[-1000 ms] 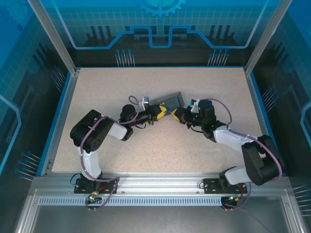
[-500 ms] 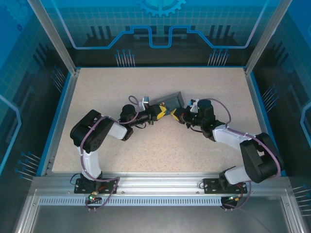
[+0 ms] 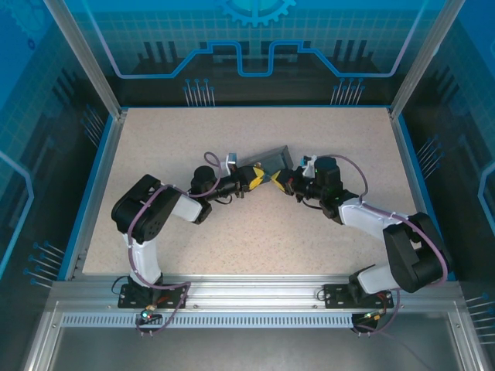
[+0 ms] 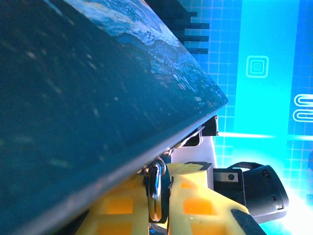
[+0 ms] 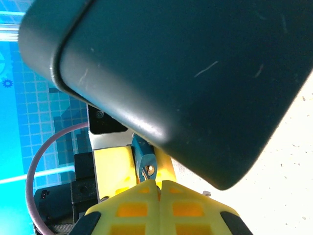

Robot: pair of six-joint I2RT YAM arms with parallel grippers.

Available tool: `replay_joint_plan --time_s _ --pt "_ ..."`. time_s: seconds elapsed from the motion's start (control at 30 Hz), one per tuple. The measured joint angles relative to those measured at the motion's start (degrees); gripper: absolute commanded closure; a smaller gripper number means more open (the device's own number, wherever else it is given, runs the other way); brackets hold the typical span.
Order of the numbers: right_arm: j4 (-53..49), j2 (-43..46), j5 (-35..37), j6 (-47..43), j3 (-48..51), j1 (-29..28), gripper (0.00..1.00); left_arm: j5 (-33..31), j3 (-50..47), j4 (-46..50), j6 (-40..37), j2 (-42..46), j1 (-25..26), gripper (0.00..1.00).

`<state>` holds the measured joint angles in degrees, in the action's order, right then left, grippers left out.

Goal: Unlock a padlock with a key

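Note:
At the middle of the table my left gripper (image 3: 258, 179) and right gripper (image 3: 275, 182) meet tip to tip, just in front of a blue-print box (image 3: 273, 158). The left gripper (image 4: 159, 196) is shut on the small bluish-grey padlock (image 4: 155, 182), whose shiny shackle sticks up between the yellow fingers toward the box's edge. In the right wrist view the padlock (image 5: 142, 159) faces me with its keyhole. A thin key (image 5: 146, 174) runs from my shut right gripper (image 5: 157, 184) to that keyhole. How deep the key sits I cannot tell.
The box (image 4: 88, 88) stands tilted just behind both grippers' tips and touches or nearly touches the padlock's shackle; its dark side (image 5: 195, 73) looms close to the right fingers. A blue rim (image 3: 99, 178) and metal posts bound the speckled tabletop (image 3: 247, 232).
The right wrist has edged slightly left toward the left gripper. The left arm and the box have stayed put.

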<state>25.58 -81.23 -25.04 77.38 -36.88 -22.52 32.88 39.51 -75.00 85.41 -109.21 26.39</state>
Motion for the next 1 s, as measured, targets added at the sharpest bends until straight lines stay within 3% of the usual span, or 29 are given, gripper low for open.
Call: replay_joint_plan --time_s 1.0 --pt "0.0 -0.4 0.7 0.0 -0.1 -0.8 1.00 0.0 0.1 -0.3 0.0 0.0 -0.1 1.00"
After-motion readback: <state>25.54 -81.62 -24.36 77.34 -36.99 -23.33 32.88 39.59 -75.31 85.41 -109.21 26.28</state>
